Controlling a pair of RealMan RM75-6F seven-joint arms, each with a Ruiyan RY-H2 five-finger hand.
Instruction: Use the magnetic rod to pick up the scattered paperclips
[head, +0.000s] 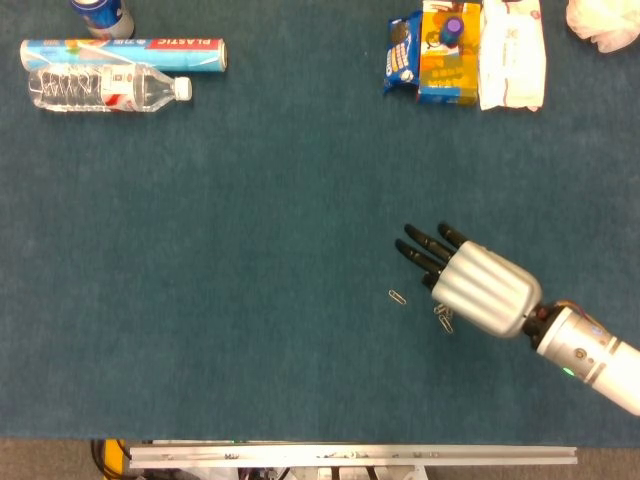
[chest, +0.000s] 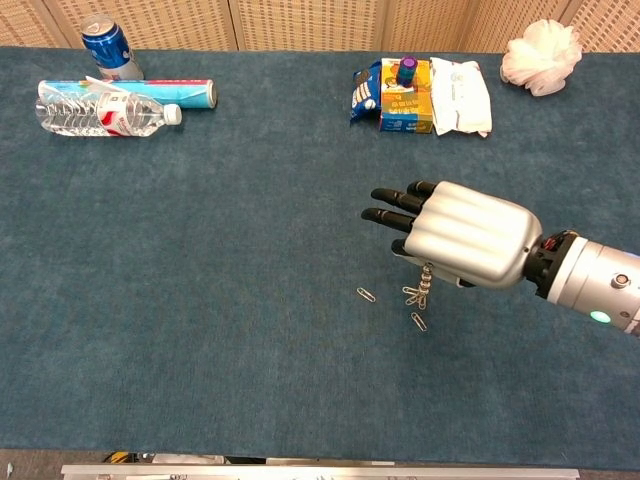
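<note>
Head view: looks straight down on the dark teal cloth-covered table (head: 200, 300), far edge at top of frame, a metal rail along the near edge at the bottom.

Chest view: lower, oblique, facing forward across the same table (chest: 200, 300) toward the far edge, where tan woven panels rise behind it. Near edge sits at the bottom of frame.

Shared ground: both take in nearly the whole surface. Far-left corner holds the clear plastic water bottle (head: 105, 88) (chest: 100, 115); the orange snack box (head: 448, 55) (chest: 405, 95) lies by the far edge, right of centre.
</note>
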